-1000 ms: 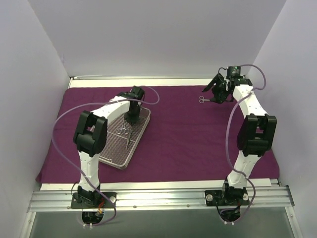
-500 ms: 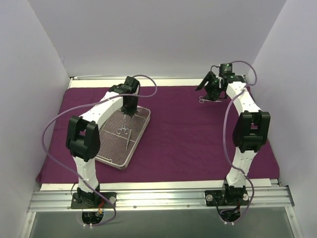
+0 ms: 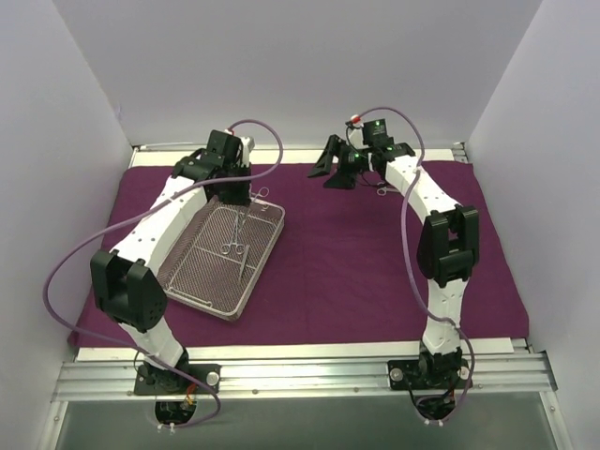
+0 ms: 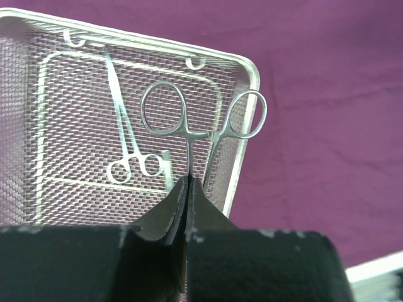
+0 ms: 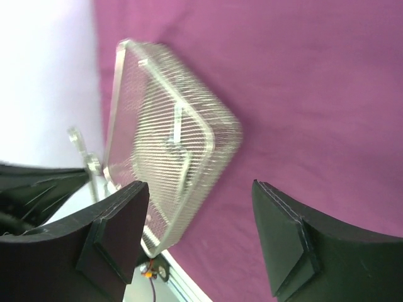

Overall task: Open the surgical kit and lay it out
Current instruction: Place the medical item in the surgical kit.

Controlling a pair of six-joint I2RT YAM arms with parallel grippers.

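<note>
The dark purple cloth wrap lies spread over the table. The silver wire-mesh tray sits on its left half and still holds instruments. My left gripper is above the tray's far end. In the left wrist view it is shut on a scissor-like instrument with its ring handles pointing away. Another instrument lies in the tray below. My right gripper is open and empty over the far middle of the cloth. One instrument lies on the cloth to its right.
White walls close in the left, far and right sides. A metal rail with both arm bases runs along the near edge. In the right wrist view the tray looks blurred beyond the open gripper.
My left gripper rose above the tray's far end with an instrument gripped. My right gripper left its instrument on the far right cloth and swung left toward the middle.
</note>
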